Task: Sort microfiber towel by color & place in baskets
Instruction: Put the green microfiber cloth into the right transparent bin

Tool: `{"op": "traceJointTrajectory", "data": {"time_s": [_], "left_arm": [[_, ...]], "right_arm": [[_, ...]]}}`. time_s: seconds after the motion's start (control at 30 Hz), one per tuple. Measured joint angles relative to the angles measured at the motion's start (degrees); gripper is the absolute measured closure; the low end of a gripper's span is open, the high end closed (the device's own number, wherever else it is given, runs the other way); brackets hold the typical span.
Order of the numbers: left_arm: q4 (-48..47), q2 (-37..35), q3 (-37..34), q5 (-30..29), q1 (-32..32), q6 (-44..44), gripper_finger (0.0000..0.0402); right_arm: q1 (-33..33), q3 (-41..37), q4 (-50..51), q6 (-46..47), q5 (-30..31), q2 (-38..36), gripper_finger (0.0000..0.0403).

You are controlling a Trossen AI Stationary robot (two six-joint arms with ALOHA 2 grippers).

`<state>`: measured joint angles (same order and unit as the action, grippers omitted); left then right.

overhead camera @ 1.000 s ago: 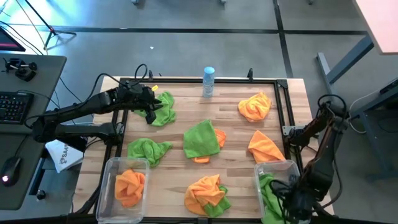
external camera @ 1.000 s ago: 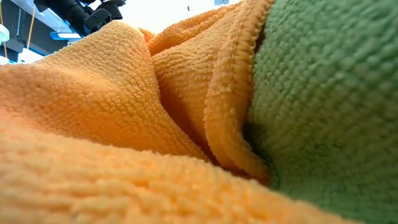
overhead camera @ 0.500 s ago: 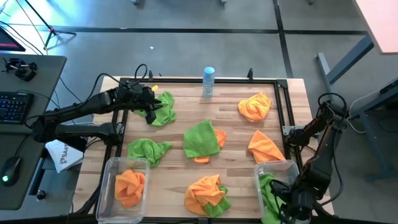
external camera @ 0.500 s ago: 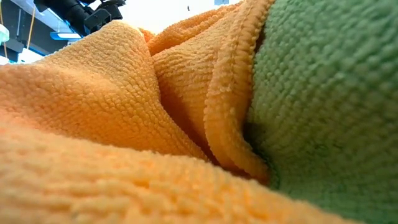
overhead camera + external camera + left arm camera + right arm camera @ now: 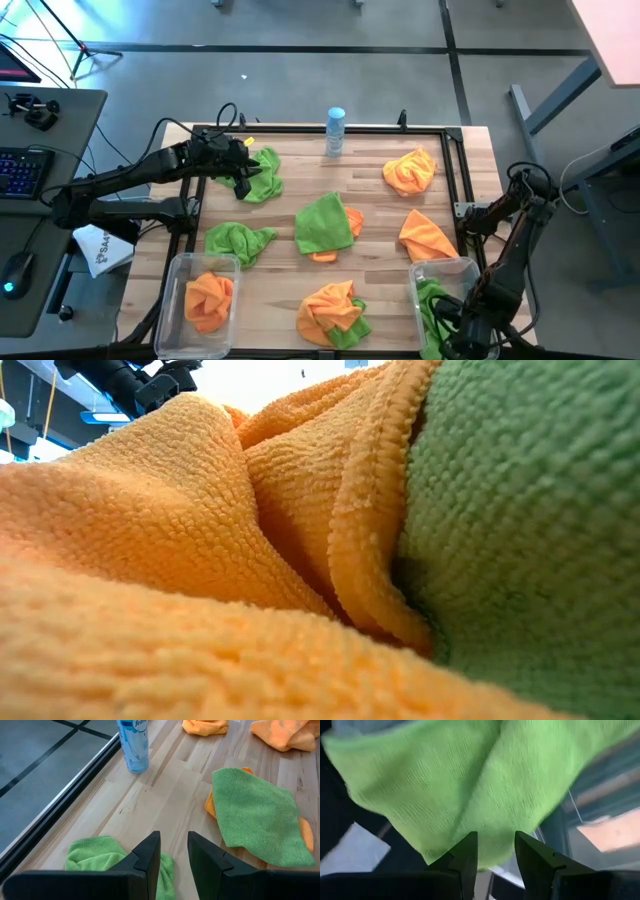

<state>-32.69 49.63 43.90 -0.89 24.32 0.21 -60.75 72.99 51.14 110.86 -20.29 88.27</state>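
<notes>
Right gripper [image 5: 468, 335] lower over right basket [image 5: 455, 268] — left gripper [image 5: 243, 180] unmoved

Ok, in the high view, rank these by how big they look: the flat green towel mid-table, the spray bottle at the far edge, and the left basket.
1. left basket
2. flat green towel, somewhat smaller
3. spray bottle, clearly smallest seen from above
</notes>
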Motion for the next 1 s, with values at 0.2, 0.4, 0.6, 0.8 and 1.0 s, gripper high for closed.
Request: {"op": "traceJointTrajectory", "data": {"time_s": [0.2,0.4,0.6,0.8,1.0], "left_arm": [[-0.01,0.0,0.02,0.0,0.01,-0.02,0.0314],[-0.02,0.0,0.0,0.02,0.02,-0.06,0.0314],[-0.02,0.0,0.02,0.02,0.0,-0.15,0.0314],[-0.01,0.0,0.01,0.02,0.02,-0.13,0.0314],[0.0,0.0,0.02,0.02,0.02,-0.11,0.0314]], "right_arm": [[0.0,0.0,-0.93,1.23,5.27,-0.09,0.0277],[-0.02,0.0,-1.65,1.45,2.65,-0.07,0.0277],[-0.02,0.0,-2.12,1.65,2.39,-0.07,0.0277],[-0.02,0.0,-2.76,1.26,3.34,-0.07,0.0311],[-0.02,0.0,-3.91,0.16,3.36,-0.07,0.0395]]}}
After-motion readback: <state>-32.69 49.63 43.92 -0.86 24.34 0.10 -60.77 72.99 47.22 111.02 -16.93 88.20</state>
